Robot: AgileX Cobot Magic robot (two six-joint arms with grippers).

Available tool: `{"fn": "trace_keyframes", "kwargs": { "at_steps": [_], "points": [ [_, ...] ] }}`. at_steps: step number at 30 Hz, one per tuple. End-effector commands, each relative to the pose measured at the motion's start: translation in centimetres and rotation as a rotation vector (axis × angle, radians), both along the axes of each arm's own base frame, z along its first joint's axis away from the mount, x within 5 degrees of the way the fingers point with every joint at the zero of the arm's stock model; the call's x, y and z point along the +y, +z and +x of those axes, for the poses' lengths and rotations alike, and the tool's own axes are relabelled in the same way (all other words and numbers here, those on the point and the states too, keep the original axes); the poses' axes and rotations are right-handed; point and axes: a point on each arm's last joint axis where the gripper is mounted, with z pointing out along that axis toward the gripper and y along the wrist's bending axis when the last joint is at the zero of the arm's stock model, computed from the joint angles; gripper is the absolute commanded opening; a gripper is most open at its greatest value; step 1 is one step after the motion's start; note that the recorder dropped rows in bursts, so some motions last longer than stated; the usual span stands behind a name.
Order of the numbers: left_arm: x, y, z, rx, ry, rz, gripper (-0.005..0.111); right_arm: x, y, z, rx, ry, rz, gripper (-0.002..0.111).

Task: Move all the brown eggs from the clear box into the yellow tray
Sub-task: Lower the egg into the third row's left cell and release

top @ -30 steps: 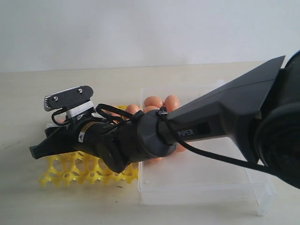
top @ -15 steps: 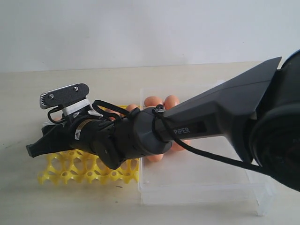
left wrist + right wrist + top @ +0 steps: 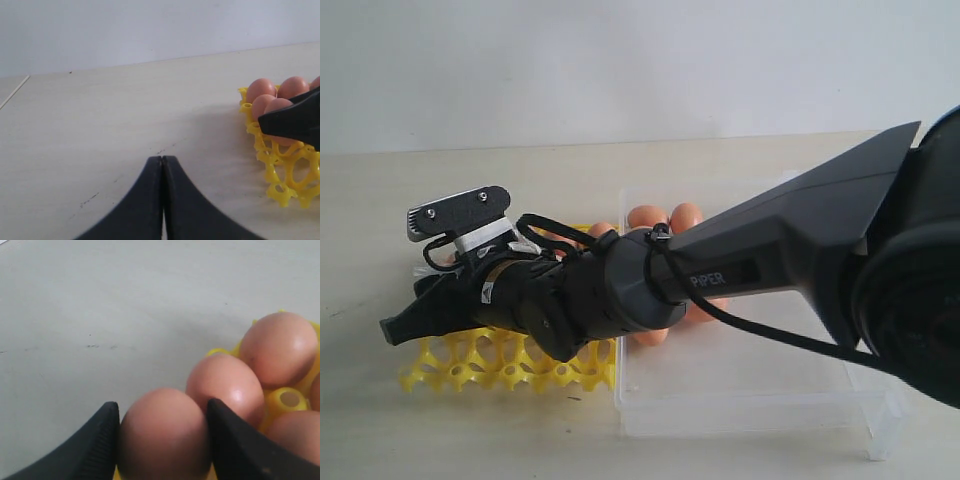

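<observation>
My right gripper (image 3: 162, 412) is shut on a brown egg (image 3: 162, 437), both fingers pressed against its sides. In the exterior view the right gripper (image 3: 400, 325) hangs low over the left end of the yellow tray (image 3: 470, 365). Several brown eggs (image 3: 277, 347) sit in the tray's cups (image 3: 287, 400) just beyond the held one. More brown eggs (image 3: 685, 217) lie at the far end of the clear box (image 3: 750, 400), partly hidden by the arm. My left gripper (image 3: 163, 159) is shut and empty over bare table, beside the tray (image 3: 285, 185).
The right arm (image 3: 770, 260) stretches across the clear box and covers much of the tray. Pale table surface (image 3: 470, 180) lies to the left of and behind the tray. A white wall stands at the back.
The right gripper with its egg has barely moved, dropping only very slightly toward the tray. The left gripper shows no earlier frame.
</observation>
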Motion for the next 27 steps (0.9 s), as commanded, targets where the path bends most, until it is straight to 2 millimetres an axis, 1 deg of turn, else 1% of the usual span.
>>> {"fn": "trace_keyframes", "kwargs": {
  "at_steps": [1, 5, 7, 8, 10, 12, 15, 18, 22, 24, 25, 27],
  "points": [
    [0.0, 0.3, 0.0, -0.020, 0.001, -0.007, 0.000, 0.1, 0.3, 0.2, -0.016, 0.003, 0.008, 0.060],
    [0.0, 0.3, 0.0, -0.020, 0.001, -0.007, 0.000, 0.1, 0.3, 0.2, -0.016, 0.003, 0.008, 0.061],
    [0.0, 0.3, 0.0, -0.020, 0.001, -0.007, 0.000, 0.0, 0.9, 0.1, -0.016, 0.005, 0.010, 0.061],
    [0.0, 0.3, 0.0, -0.020, 0.001, -0.007, 0.000, 0.0, 1.5, 0.1, -0.017, 0.006, 0.014, 0.061],
    [0.0, 0.3, 0.0, -0.020, 0.001, -0.007, 0.000, 0.0, 3.5, 0.1, -0.043, 0.010, 0.043, 0.061],
    [0.0, 0.3, 0.0, -0.020, 0.001, -0.007, 0.000, -0.1, 5.0, 0.0, -0.076, 0.024, 0.047, 0.061],
    [0.0, 0.3, 0.0, -0.020, 0.001, -0.007, 0.000, -0.4, 6.5, -0.3, -0.084, 0.045, 0.028, 0.059],
    [0.0, 0.3, 0.0, -0.020, 0.001, -0.007, 0.000, -0.7, 7.3, -0.8, -0.047, 0.066, -0.017, 0.057],
    [0.0, 0.3, 0.0, -0.020, 0.001, -0.007, 0.000, -1.4, 7.8, -1.4, -0.003, 0.114, -0.114, 0.052],
    [0.0, 0.3, 0.0, -0.020, 0.001, -0.007, 0.000, -1.8, 8.2, -1.5, 0.003, 0.134, -0.157, 0.045],
    [0.0, 0.3, 0.0, -0.020, 0.001, -0.007, 0.000, -2.1, 8.6, -1.4, 0.006, 0.134, -0.168, 0.038],
    [0.0, 0.3, 0.0, -0.020, 0.001, -0.007, 0.000, -3.1, 9.3, -1.4, 0.001, 0.138, -0.189, 0.021]
  ]
}}
